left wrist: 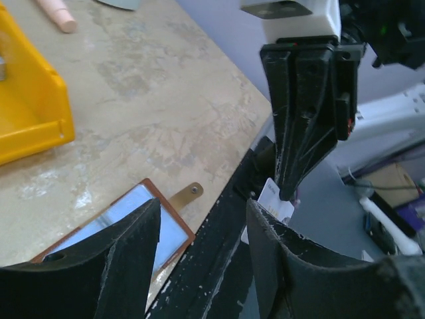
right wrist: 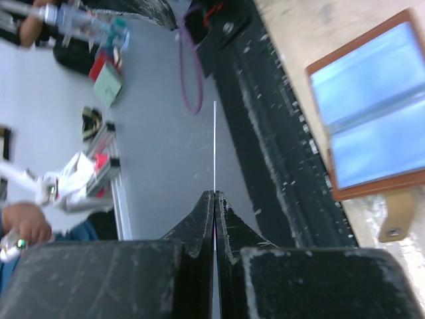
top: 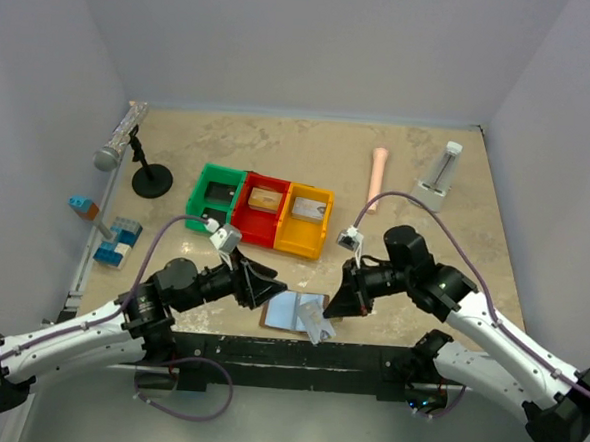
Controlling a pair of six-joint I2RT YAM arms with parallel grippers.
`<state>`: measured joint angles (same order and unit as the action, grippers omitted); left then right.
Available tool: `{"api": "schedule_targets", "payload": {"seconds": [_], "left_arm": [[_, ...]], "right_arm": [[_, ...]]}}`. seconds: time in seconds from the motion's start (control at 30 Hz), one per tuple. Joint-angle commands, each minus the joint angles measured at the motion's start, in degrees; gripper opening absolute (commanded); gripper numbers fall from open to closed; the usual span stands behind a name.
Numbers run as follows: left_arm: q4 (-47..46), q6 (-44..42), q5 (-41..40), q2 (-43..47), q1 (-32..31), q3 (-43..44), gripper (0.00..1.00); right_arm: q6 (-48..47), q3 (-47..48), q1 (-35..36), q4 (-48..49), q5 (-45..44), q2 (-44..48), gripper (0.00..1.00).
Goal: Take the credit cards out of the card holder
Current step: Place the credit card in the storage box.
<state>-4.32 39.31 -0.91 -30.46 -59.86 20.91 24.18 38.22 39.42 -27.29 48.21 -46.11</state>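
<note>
The card holder (top: 292,310) lies open at the table's near edge, pale blue inside with a brown rim. It also shows in the left wrist view (left wrist: 141,218) and the right wrist view (right wrist: 372,113). My right gripper (top: 336,306) is shut on a white card (top: 319,329) and holds it over the holder's right half, over the table's edge. The card is edge-on in the right wrist view (right wrist: 214,146) and shows below the right gripper's tips in the left wrist view (left wrist: 275,200). My left gripper (top: 268,288) is open and empty above the holder's left end.
Green (top: 220,191), red (top: 262,224) and yellow (top: 304,234) bins stand in a row behind the holder, with flat items in the red and yellow ones. A microphone stand (top: 149,179), blue blocks (top: 117,242), a pink cylinder (top: 378,176) and a white dispenser (top: 440,178) sit farther back.
</note>
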Motion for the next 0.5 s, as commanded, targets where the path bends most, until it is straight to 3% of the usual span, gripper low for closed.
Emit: {"api": "schedule_targets", "payload": {"seconds": [0.0, 0.23, 0.47], "left_arm": [[-3.7, -6.9, 19.4, -3.0, 1.0, 3.3, 0.58], [-9.2, -5.8, 31.0, -9.2, 1.0, 4.7, 0.54], [-14.4, -3.5, 35.3, -10.7, 1.0, 3.3, 0.53]], "right_arm": [[-5.0, 4.9, 6.7, -1.0, 4.9, -2.3, 0.0], [-5.9, 7.9, 8.4, -1.9, 4.4, -4.6, 0.0], [-7.5, 9.2, 8.4, -3.8, 4.6, -5.3, 0.0]]}}
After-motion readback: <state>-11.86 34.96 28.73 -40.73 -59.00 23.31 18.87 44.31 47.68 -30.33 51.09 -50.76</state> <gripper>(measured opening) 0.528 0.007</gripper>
